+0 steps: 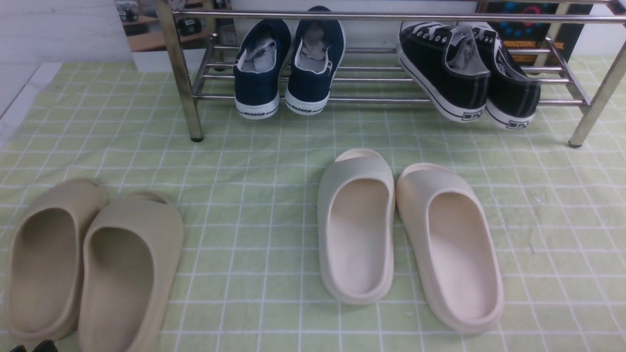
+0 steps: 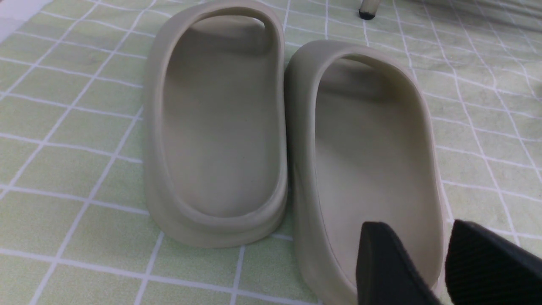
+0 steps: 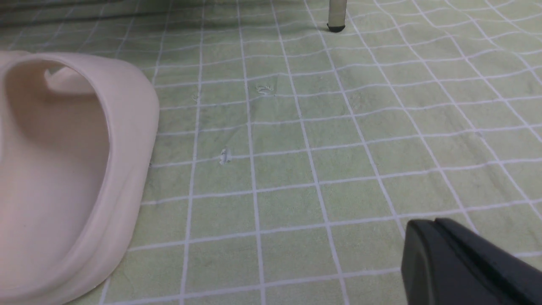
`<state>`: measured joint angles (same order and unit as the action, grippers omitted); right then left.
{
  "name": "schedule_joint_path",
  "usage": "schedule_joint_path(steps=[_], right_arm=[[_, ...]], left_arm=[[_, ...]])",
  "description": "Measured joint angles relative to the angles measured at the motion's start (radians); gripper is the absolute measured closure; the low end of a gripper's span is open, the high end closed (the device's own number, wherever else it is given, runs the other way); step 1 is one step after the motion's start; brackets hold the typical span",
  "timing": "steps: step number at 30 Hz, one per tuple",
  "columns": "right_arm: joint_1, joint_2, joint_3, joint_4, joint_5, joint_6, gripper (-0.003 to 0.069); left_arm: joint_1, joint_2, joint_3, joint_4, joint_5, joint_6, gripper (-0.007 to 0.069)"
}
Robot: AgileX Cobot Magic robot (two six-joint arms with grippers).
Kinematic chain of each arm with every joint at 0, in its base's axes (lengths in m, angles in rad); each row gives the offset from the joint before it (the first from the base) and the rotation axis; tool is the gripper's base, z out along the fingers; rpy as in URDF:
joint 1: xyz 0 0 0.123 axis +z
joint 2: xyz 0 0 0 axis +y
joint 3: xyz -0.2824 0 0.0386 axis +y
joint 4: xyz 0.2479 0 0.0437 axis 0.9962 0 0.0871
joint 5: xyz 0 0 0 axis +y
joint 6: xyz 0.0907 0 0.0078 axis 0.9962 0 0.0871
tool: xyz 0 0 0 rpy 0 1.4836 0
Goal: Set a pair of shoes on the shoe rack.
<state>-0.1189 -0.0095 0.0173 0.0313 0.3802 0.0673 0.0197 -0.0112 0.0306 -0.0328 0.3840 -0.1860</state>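
Nearest, the left gripper [image 2: 444, 262] hangs with jaws apart over the heel of a beige slipper [image 2: 368, 169]; the right gripper [image 3: 436, 245], pressed together and empty, hovers above the green checked cloth [image 1: 254, 195] beside the cream slippers [image 1: 406, 234]. Farther off, the black sneakers [image 1: 469, 73] lie on the shoe rack [image 1: 371, 100] at its right end, heels toward the camera, toes pointing away, tilted leftward. Navy sneakers [image 1: 286, 68] sit left of them. A white wall stands behind.
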Motion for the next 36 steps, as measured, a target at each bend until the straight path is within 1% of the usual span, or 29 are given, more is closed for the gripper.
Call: schedule_joint_path(steps=[36], right_arm=[[0.000, 0.000, -0.001, 0.001, 0.002, 0.003, 0.0646]], left_arm=[[0.000, 0.000, 0.000, 0.000, 0.000, 0.000, 0.0386]])
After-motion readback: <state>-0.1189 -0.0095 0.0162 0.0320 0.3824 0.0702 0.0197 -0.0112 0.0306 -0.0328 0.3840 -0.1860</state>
